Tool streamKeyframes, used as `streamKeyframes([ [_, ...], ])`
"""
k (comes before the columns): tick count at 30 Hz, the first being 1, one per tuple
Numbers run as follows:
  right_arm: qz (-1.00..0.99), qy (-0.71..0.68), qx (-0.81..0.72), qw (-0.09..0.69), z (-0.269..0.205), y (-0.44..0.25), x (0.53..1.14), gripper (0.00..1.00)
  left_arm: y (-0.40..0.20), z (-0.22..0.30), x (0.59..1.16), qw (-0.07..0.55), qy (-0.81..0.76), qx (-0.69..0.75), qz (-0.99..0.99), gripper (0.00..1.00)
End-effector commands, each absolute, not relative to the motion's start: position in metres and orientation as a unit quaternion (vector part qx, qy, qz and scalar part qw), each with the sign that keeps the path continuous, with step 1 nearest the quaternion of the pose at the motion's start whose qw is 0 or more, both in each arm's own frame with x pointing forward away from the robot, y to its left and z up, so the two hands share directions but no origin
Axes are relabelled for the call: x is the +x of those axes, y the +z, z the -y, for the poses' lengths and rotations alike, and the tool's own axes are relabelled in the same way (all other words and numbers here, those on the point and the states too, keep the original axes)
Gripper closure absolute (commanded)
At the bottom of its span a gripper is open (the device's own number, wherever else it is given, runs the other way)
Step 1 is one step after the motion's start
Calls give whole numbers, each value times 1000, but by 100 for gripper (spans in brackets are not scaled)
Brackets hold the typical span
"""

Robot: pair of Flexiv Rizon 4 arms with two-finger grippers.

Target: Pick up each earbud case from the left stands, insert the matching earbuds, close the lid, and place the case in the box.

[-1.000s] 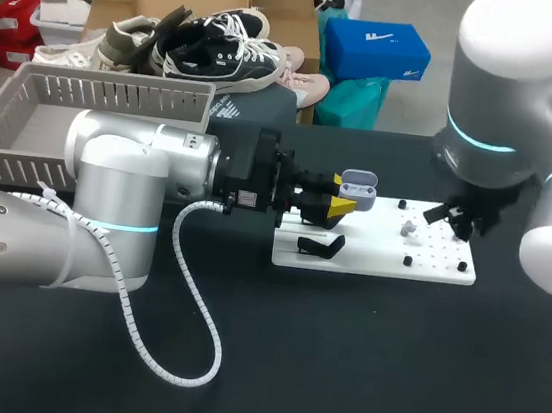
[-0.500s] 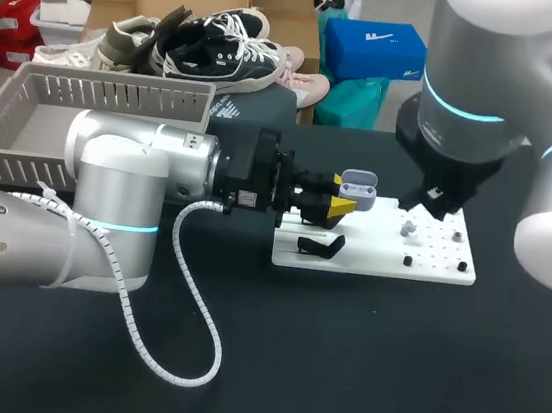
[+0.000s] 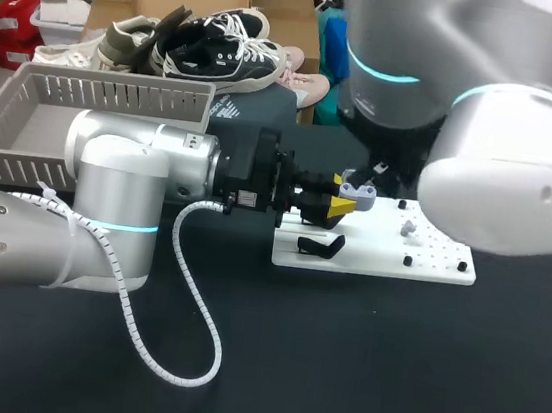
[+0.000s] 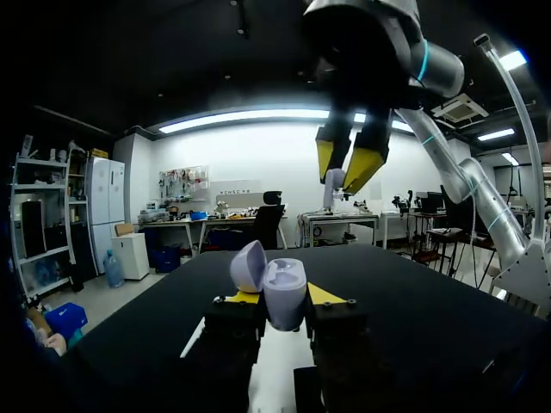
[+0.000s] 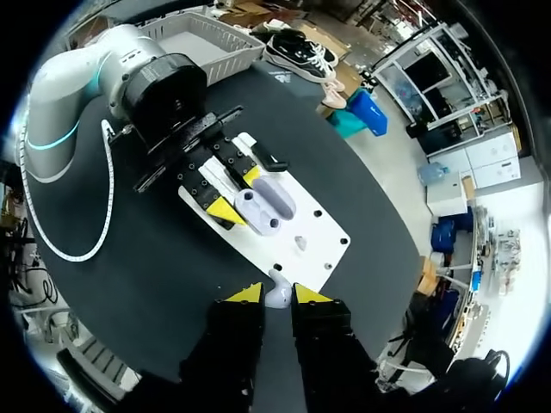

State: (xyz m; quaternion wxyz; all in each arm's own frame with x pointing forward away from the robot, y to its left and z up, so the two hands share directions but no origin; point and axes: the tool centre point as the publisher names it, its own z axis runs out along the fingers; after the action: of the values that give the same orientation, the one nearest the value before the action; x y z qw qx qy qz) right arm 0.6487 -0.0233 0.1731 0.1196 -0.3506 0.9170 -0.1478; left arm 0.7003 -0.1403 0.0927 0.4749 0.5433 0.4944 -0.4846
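Case (image 4: 284, 277), lid open, is clamped in the left pincer (image 4: 281, 297); the earbud (image 5: 277, 297), pinched in the right pincer (image 5: 269, 294), should next be lowered into its socket.

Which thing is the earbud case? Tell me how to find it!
Find the white board on the black table. Over its left end, the left arm's yellow fingers pinch the earbud case. It is the only small, pale, rounded shell there, with its lid flipped open.

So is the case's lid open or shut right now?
Open. The lid is hinged back off the case, which sits in the left fingers with its wells showing. The right fingers hold an earbud.
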Motion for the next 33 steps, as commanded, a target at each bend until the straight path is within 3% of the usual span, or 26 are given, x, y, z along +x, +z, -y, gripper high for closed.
streamKeyframes([
  [1, -920, -170, -347, 68, 16, 167, 659, 100, 92, 140, 702, 474, -486, 544, -493, 100],
  [27, -921, -152, -350, 71, 18, 163, 662, 100, 92, 140, 702, 474, -486, 544, -493, 100],
  [33, -965, -164, -201, 30, 22, 152, 675, 100, 92, 140, 702, 474, -486, 544, -493, 100],
])
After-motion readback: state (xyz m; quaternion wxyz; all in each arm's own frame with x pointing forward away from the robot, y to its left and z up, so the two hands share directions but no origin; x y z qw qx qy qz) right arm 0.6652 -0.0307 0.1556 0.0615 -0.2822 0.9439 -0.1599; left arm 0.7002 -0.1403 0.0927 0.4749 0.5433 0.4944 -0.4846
